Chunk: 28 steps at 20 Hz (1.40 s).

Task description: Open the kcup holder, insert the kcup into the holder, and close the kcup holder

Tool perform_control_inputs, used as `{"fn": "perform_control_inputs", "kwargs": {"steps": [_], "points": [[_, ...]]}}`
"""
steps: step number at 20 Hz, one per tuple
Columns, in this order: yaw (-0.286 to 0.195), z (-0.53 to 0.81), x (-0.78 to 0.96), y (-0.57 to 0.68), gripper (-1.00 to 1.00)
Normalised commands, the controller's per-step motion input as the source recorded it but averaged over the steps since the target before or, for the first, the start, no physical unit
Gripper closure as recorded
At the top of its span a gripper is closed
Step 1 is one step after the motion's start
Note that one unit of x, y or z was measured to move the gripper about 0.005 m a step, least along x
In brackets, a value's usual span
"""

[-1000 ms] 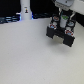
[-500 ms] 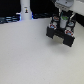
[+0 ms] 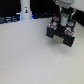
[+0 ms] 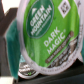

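Observation:
The kcup (image 4: 50,35) fills the wrist view: a white pod with a green round lid reading "Green Mountain Dark Magic", tilted and very close to the camera. A dark finger (image 4: 10,42) shows beside it, so my gripper appears shut on it. In the exterior view my gripper (image 3: 64,15) hangs at the upper right, directly over the black kcup holder (image 3: 61,34). Small light and green spots show at the holder's top edge under the gripper. Whether the holder's drawer is pulled out is too blurred to tell.
A tall white bottle-like object (image 3: 25,8) with a dark mark stands at the back, toward the exterior view's left. Dark items (image 3: 7,19) line the back edge of the pale table (image 3: 30,55).

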Motion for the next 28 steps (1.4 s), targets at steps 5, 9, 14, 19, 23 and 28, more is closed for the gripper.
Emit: {"fn": "perform_control_inputs", "kwargs": {"steps": [5, 9, 14, 19, 23, 28], "points": [[-0.005, -0.12, 0.01, -0.05, 1.00], [-0.013, -0.13, 0.04, -0.06, 1.00], [-0.022, -0.14, 0.07, -0.06, 1.00], [-0.022, -0.11, 0.04, -0.08, 1.00], [-0.009, -0.14, 0.01, -0.08, 1.00], [-0.003, -0.27, -0.01, -0.06, 1.00]]}}
